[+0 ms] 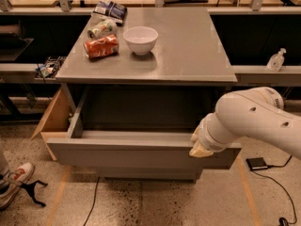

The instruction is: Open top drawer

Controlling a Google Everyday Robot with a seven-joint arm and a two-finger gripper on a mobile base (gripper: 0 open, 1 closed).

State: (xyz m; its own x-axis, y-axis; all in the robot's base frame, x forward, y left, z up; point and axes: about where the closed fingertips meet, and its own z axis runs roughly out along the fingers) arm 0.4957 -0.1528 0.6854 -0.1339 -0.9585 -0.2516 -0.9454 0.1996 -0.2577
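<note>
So the top drawer [127,154] looks pulled way out already. It sits mostly to the left of the gripper [200,148], which is parked on the top edge of the drawer front, close to its right end. I honestly can't tell if the gripper is spread or clamped, because the arm's wrist covers it.

What I'd worry about:
- **Off-centre pull:** the contact is far toward the right end, so I'd guess more tugging could skew the drawer in its slides and jam it.
- **Overpulling:** it seems close to full travel. Pulling harder might slam the stops, yank it off the rails, or drag the whole cabinet [188,55].
- **Stuff on top:** a jolt could rattle the bowl [140,39] and the cans [100,46], which sit up and to the left of the gripper.
- **Slipping:** the front is flat with no handle, so the hold could slip off the lip.

Orientation-wise, the drawer front faces out toward the camera. Its long axis runs sideways, stretching left from the gripper. The box is open upward and runs back into the cabinet behind the gripper.
</note>
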